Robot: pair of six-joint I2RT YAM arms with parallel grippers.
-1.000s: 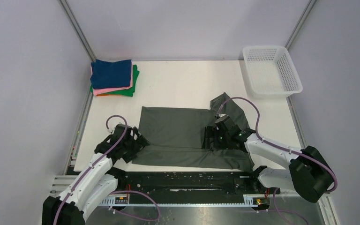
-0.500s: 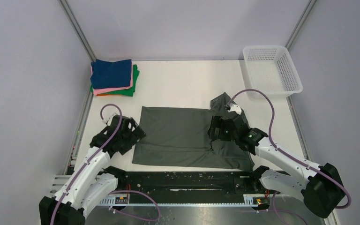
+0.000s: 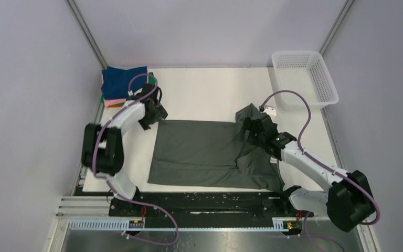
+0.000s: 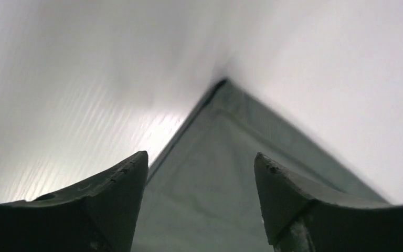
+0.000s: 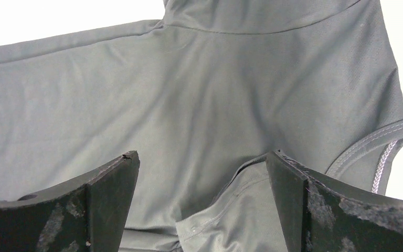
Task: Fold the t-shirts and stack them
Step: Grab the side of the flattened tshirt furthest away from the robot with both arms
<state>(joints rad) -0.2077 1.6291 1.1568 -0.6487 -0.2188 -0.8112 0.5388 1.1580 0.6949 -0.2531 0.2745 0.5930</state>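
Note:
A large dark grey-green t-shirt [image 3: 199, 149] lies spread flat in the middle of the table, with one sleeve [image 3: 247, 112] sticking up at its far right. My left gripper [image 3: 159, 116] is at the shirt's far left corner. In the blurred left wrist view it [image 4: 200, 160] stands open astride that corner [image 4: 225, 136]. My right gripper [image 3: 246, 132] hovers open over the shirt's right part, with a raised fold of cloth [image 5: 241, 205] between its fingers [image 5: 110, 194]. Folded t-shirts [image 3: 120, 84], navy blue on top with pink beneath, are stacked at the far left, partly hidden by the left arm.
A white mesh basket [image 3: 304, 79] stands at the far right corner. Grey walls close in the table on three sides. The black rail [image 3: 204, 202] with the arm bases runs along the near edge.
The left arm has swung from the shirt's near left edge to its far left corner. The right gripper has moved away from me along the shirt, toward the sleeve.

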